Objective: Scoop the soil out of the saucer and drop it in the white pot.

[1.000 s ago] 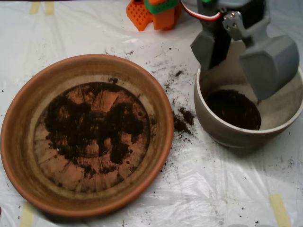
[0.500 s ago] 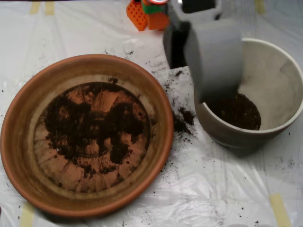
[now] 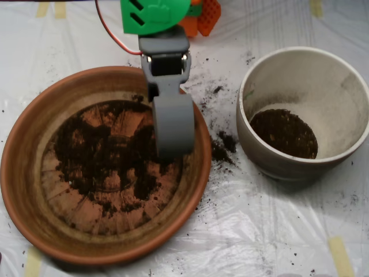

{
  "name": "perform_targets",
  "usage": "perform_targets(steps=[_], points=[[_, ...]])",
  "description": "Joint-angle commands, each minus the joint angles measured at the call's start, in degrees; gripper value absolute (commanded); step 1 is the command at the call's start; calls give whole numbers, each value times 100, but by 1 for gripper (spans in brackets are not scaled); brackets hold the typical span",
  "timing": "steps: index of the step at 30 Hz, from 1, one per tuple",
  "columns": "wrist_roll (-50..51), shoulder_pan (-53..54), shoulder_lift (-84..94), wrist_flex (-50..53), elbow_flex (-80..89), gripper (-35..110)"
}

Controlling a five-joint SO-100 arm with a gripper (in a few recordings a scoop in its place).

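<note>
The terracotta saucer (image 3: 23, 173) lies at the left, with a thin, patchy layer of dark soil (image 3: 98, 156) spread over its ridged base. My grey scoop (image 3: 173, 141) hangs over the right part of the saucer, its tip well above the soil near the inner rim. The arm's grey link and green part reach in from the top edge. At the right stands the white pot (image 3: 346, 75), apart from the scoop, with a dark mound of soil (image 3: 283, 133) at its bottom.
Spilled soil (image 3: 222, 147) lies in clumps and crumbs on the white plastic sheet (image 3: 242, 231) between saucer and pot. An orange block (image 3: 206, 14) sits at the top edge. Strips of yellow tape (image 3: 340, 254) mark the sheet's corners.
The scoop has swung left from above the white pot, across the gap, to over the saucer's right side. The pot's interior is now uncovered.
</note>
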Motion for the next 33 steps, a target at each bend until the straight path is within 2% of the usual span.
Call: perform_targets(steps=[1,13,17,27,30,33], points=[[-422,272,246,-466,457,45],[-1178,984,-1213,-1257,642,40],[-1529,923,-1679,-1301,562,40],[-1529,668,-2602,-1187,-211,40],[-1485,571,-2900,-1028,-571,35],[-1397,431,-3050,-993,-765,20]])
